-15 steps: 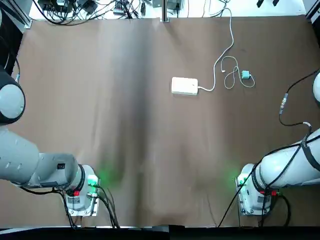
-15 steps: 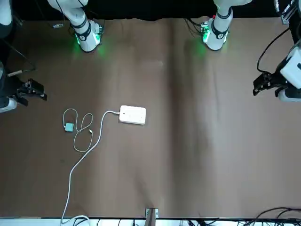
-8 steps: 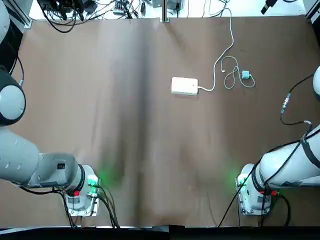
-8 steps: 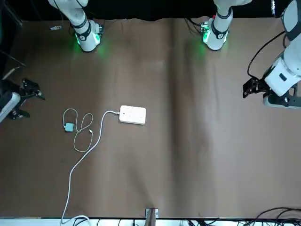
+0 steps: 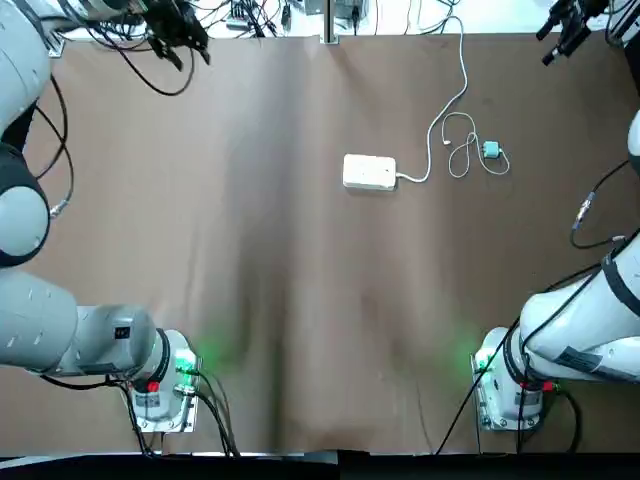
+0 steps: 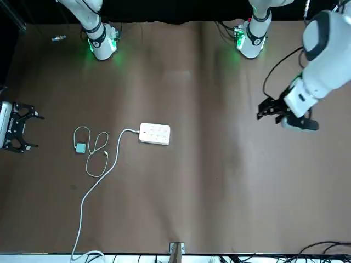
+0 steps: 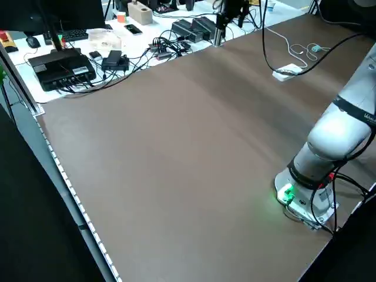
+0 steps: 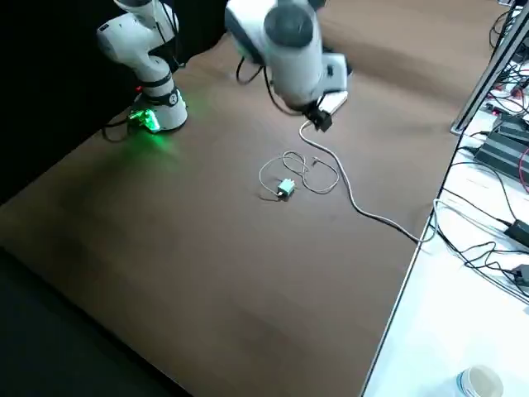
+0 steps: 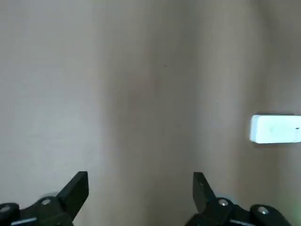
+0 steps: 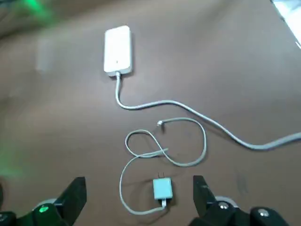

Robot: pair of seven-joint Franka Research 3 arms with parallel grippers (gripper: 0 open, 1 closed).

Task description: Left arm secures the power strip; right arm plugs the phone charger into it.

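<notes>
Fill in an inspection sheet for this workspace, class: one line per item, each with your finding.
Surface: brown table, bare apart from the job's things.
Power strip: lies flat, untouched.
Phone charger: unplugged, beside its looped cable.
Clutter: nothing seen on the table.
Left gripper: open, in the air, away from the strip.
Right gripper: open, in the air, away from the charger.
Cables: thick cord runs off the far edge.
Surroundings: bench with electronics.

The power strip (image 5: pixel 369 172) lies on the table (image 5: pixel 300 300), past its middle and toward the robot's right. Just to its right sits the phone charger (image 5: pixel 491 150) amid its looped cable (image 5: pixel 462 157). The strip's cord (image 5: pixel 455 70) runs off to the table's far edge.
</notes>
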